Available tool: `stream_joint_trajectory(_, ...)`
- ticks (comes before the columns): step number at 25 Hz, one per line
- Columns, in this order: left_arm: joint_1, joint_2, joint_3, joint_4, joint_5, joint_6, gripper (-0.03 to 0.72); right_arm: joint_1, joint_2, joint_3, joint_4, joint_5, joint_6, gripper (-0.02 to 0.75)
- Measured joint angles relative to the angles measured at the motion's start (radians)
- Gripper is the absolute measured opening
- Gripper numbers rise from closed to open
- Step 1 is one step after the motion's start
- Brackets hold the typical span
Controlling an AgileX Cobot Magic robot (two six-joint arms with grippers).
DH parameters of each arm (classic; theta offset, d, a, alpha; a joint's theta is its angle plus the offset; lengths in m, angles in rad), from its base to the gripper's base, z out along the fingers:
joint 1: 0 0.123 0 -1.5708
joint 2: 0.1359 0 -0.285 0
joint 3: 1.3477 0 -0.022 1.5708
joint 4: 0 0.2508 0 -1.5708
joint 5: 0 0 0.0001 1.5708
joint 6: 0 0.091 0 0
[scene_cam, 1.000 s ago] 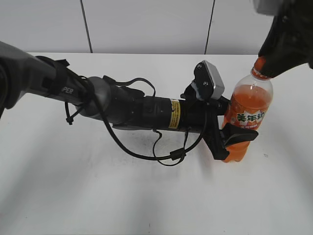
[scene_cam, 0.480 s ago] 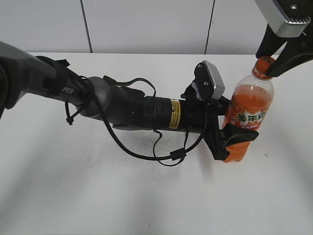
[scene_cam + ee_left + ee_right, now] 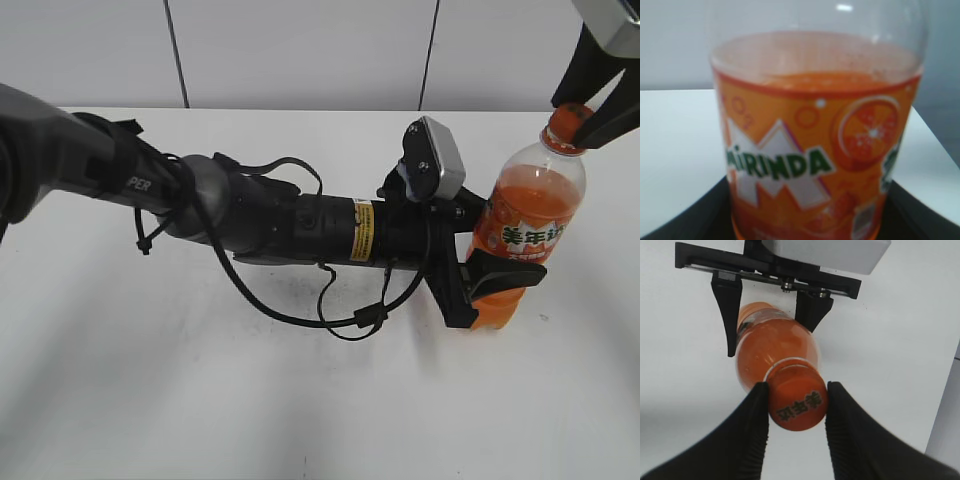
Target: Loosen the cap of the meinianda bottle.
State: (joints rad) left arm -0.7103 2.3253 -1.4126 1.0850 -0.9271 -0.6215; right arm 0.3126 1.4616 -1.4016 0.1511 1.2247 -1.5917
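A white table [image 3: 200, 400] runs to a pale panelled wall [image 3: 300, 50]. The left gripper [image 3: 490, 290] clamps the tilted meinianda bottle [image 3: 525, 235] low at the table's right; the right gripper [image 3: 796, 407] pinches its cap [image 3: 796, 405].

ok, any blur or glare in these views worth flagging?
Left wrist view: the meinianda bottle fills the frame, soft focus, a glare spot near the top. Right wrist view: the cap is sharp. Exterior view: even light, soft shadows on the table.
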Motion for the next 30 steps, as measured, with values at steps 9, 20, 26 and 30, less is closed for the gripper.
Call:
stream_joint_trajectory(9, 0.000, 0.002, 0.001, 0.005, 0.043, -0.006, 0.426, 0.000, 0.052, 0.000, 0.024, -0.017, 0.001, 0.262)
stream_joint_trajectory(20, 0.001, 0.003, 0.002, 0.009, 0.057, -0.008, 0.426, 0.000, 0.064, 0.000, 0.033, -0.022, 0.040, 0.297)
stream_joint_trajectory(26, 0.001, 0.003, 0.002, 0.001, 0.062, -0.013, 0.426, 0.000, 0.063, -0.003, 0.071, -0.026, 0.075, 0.519)
stream_joint_trajectory(30, 0.001, 0.003, 0.002, 0.000, 0.063, -0.013, 0.426, 0.000, 0.047, -0.003, 0.071, -0.026, 0.136, 0.542)
